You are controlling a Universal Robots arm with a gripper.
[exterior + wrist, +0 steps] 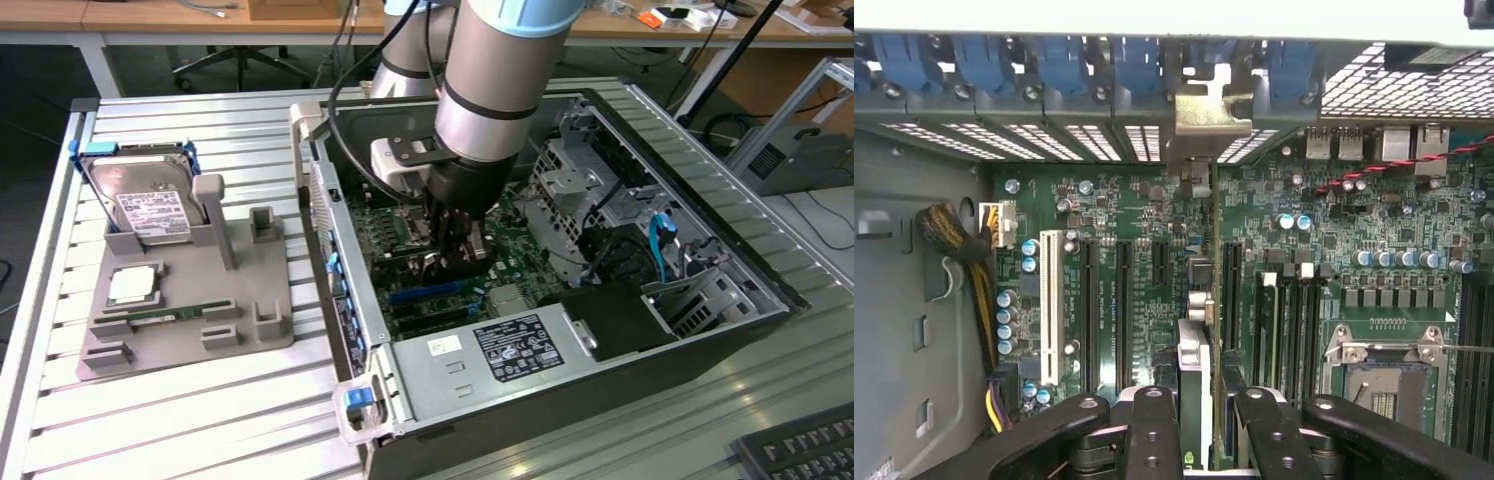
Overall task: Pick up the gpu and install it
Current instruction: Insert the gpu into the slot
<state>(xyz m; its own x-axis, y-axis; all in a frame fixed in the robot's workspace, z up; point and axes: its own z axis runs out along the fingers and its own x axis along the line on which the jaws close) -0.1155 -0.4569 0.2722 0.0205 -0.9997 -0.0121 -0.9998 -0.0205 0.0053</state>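
Reaching down into the open computer case (627, 300), the gripper (1199, 400) has its jaws clenched on the gpu (1194, 370). Card stands edge-on over the motherboard (1114, 220) slots, its metal bracket (1204, 115) against the case's rear wall. Hard drive (154, 205) rests on the grey fixture (200, 300) outside.

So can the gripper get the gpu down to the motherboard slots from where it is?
Probably yes. The gripper, shut on the gpu, is already inside the open case, just above the motherboard, with nothing visible between card and slots.
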